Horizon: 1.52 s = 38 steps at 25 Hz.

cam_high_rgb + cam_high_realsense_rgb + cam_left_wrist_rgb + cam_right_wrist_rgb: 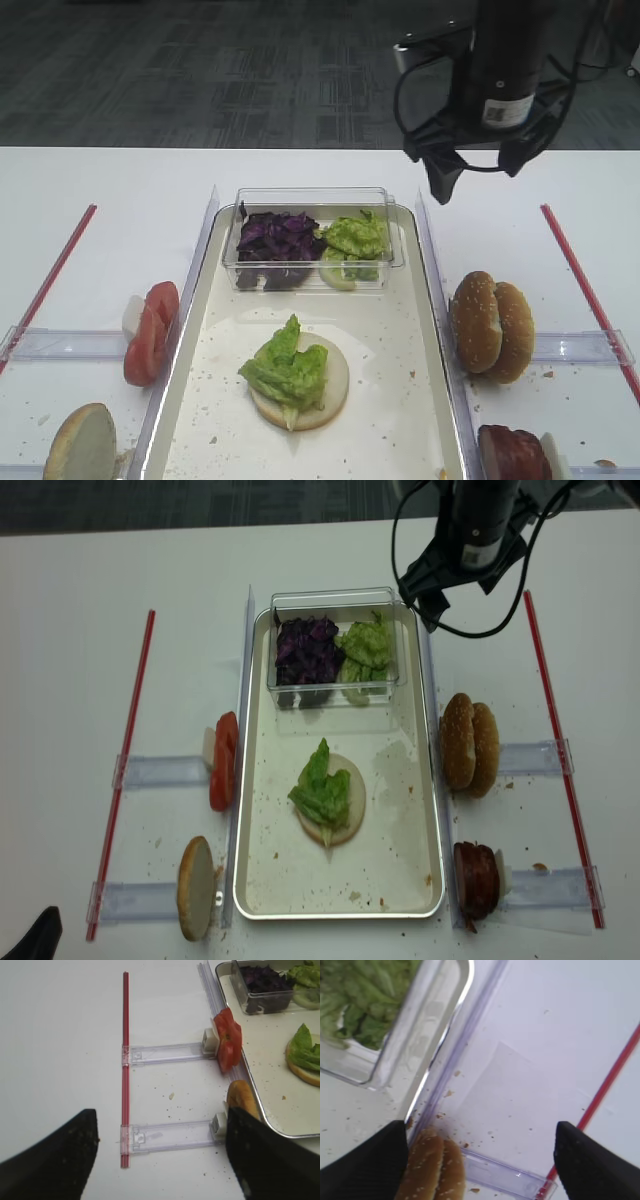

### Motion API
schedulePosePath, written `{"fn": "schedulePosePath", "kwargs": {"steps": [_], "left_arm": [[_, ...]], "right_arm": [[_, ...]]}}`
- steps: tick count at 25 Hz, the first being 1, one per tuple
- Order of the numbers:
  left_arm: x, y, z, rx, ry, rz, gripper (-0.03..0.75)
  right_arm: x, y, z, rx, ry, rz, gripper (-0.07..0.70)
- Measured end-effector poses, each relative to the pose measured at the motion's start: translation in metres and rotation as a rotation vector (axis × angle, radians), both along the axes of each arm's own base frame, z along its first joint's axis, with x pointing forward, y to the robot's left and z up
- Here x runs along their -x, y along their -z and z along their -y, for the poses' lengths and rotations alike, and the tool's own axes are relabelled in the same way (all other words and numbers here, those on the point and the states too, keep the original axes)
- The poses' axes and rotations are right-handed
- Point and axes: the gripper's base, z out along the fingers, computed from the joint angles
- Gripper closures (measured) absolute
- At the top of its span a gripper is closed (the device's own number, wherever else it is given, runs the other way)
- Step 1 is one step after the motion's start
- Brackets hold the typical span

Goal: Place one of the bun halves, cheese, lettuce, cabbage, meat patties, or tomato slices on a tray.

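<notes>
On the tray (420, 330) (425, 810) lies a cut-face bun half (328, 385) (345, 815) topped with lettuce (285, 365) (320, 790). Two seeded bun halves (492, 325) (437, 1170) stand right of the tray, with meat patties (512, 452) nearer. Tomato slices (150, 330) (227, 1045) and another bun half (82, 445) (241, 1102) stand to its left. Cabbage (275, 240) and more lettuce (355, 238) fill a clear tub. My right gripper (480, 165) (480, 1124) hangs open and empty above the tray's far right corner. My left gripper (162, 1112) is open over bare table. No cheese is in view.
The clear tub (390, 255) sits at the tray's far end. Clear plastic racks (585, 347) (170, 1052) and upright clear strips (200, 240) flank the tray. Red rods (585, 290) (125, 1060) lie on the white table at both sides. Crumbs speckle the tray floor.
</notes>
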Motion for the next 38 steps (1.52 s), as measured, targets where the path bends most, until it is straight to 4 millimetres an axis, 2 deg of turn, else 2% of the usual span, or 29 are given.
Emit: {"fn": "schedulePosePath", "kwargs": {"steps": [9,19,28,31,38], "left_arm": [[0.0,0.0,0.0,0.0,0.0,0.0,0.224],[0.0,0.0,0.0,0.0,0.0,0.0,0.224],[0.0,0.0,0.0,0.0,0.0,0.0,0.224],[0.0,0.0,0.0,0.0,0.0,0.0,0.224],[0.0,0.0,0.0,0.0,0.0,0.0,0.224]], "right_arm": [[-0.018,0.0,0.067,-0.027,0.196,-0.007,0.018],[-0.022,0.0,0.103,-0.037,0.294,-0.006,0.018],[-0.023,0.0,0.153,-0.039,0.421,-0.002,0.018],[-0.022,0.0,0.161,-0.074,0.453,-0.01,0.018],[-0.023,0.0,0.16,-0.118,0.451,-0.016,0.018]]}}
